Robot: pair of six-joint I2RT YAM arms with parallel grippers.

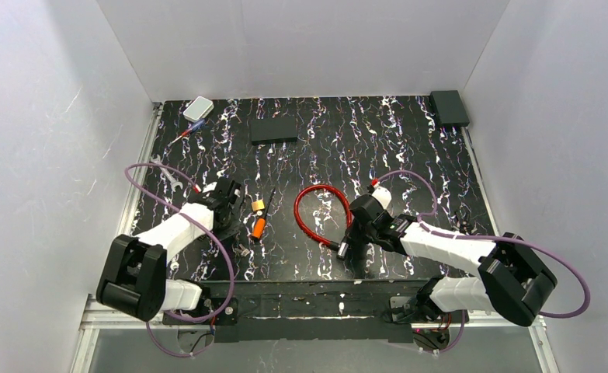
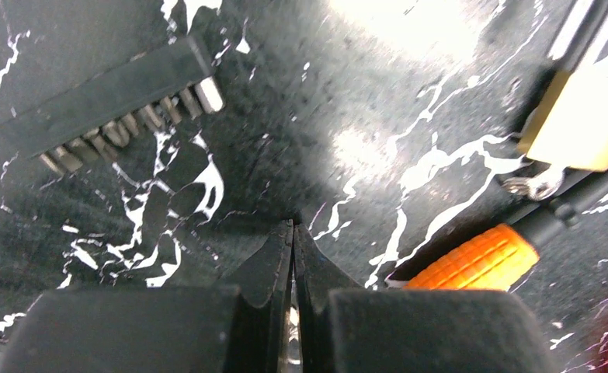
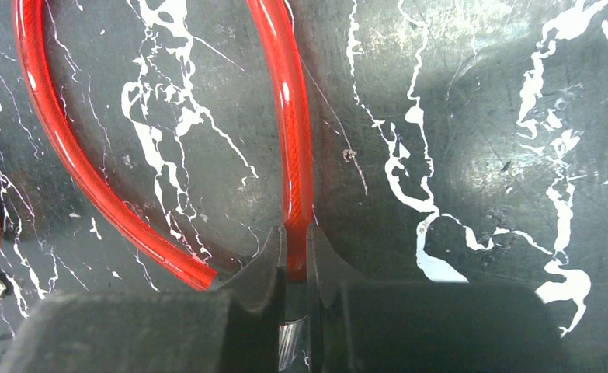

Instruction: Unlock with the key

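White walls, black marbled desk [image 1: 409, 155], and the red cable loop [image 3: 289, 116] is pinned: your right tool [image 3: 297, 250] is clamped on it. Your left tool [image 2: 293, 233] is pinched together on nothing, with the key [image 2: 475, 260] lying just beside it, near the brass padlock [image 2: 588, 128]. I'd reopen, slide across to that key, and straddle it squarely. Overhead hides the empty pinch; the left wrist view exposes it.
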